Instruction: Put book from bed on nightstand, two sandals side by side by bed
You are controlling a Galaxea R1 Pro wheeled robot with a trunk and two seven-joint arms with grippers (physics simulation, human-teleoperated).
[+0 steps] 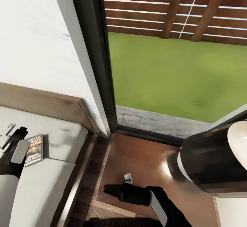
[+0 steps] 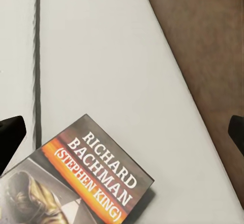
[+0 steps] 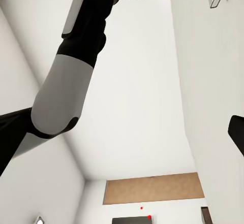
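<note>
The book (image 1: 34, 149) lies flat on the bed (image 1: 48, 182) at nine o'clock, just beyond my left gripper (image 2: 122, 132), whose jaws are spread wide and empty. I should drop squarely over its near edge, then clamp. My right gripper (image 1: 109, 189) I cannot tell.

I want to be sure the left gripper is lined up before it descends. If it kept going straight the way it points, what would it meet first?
Probably the pale grey-white mattress just past the dark Richard Bachman paperback, which lies short of centre; depth is unclear.
</note>
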